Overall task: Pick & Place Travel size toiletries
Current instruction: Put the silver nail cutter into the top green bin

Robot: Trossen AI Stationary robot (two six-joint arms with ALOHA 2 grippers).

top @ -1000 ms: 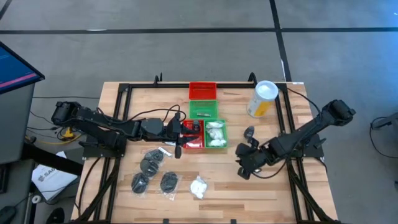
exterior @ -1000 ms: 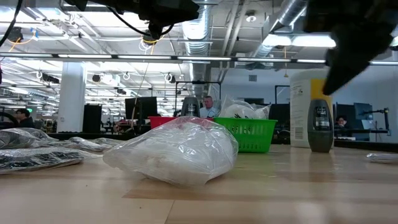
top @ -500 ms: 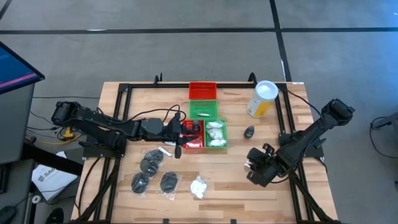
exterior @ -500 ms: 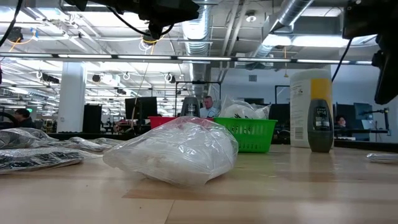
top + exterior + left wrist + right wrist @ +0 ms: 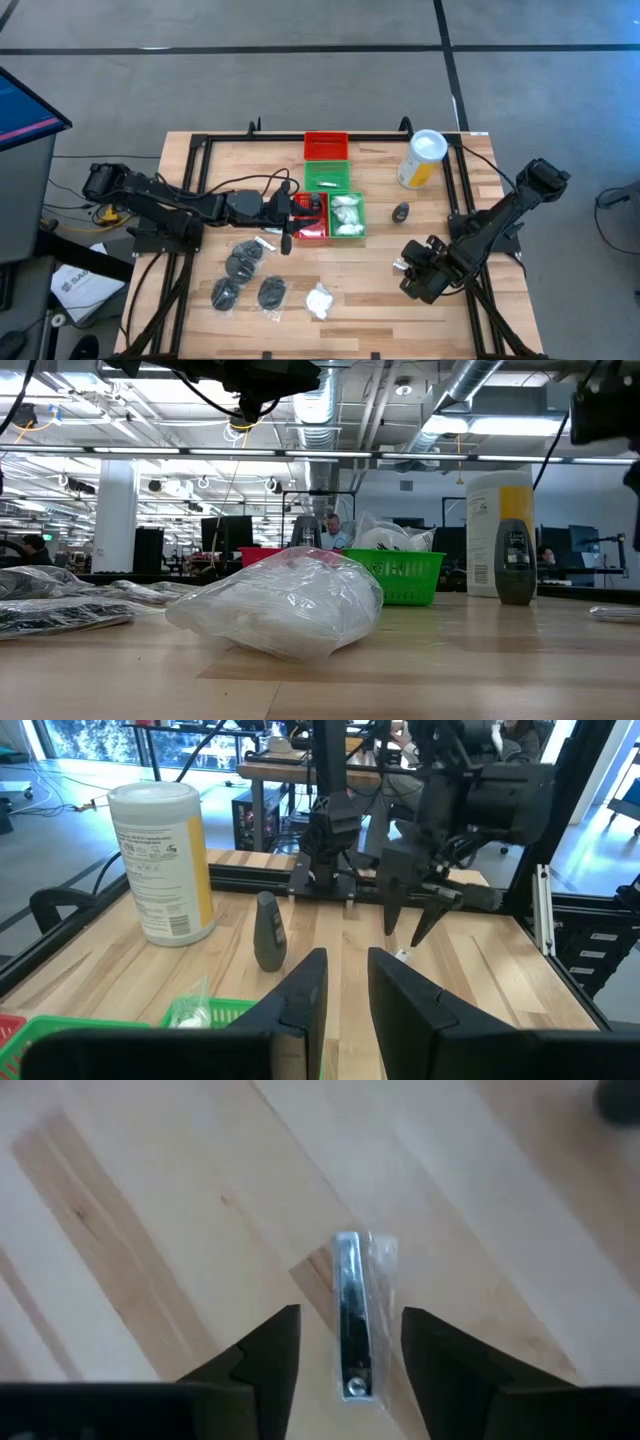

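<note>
A small silvery clipper in a clear packet (image 5: 347, 1275) lies flat on the wood at the table's near right. My right gripper (image 5: 408, 272) hangs just above it, pointing steeply down, open, one finger on each side of the packet and clear of it. My left gripper (image 5: 345, 995) hovers over the red tray (image 5: 310, 228), narrowly open with nothing between its fingers. A dark little bottle (image 5: 401, 212) stands upright on its base. Dark disc packets (image 5: 240, 265) and a white puffy packet (image 5: 320, 300) lie near the front.
The tall yellow canister (image 5: 422, 158) stands at the far right, behind the dark bottle. Another red tray (image 5: 326, 145) and green tray (image 5: 328, 177) sit at the far middle. A black frame rail (image 5: 455, 190) runs along the right side, close to my right arm.
My right gripper has gone away from the dark bottle toward the table's near right corner, sunk a little and rolled about its own axis, leaving the low view. The bottle stays standing where it was.
</note>
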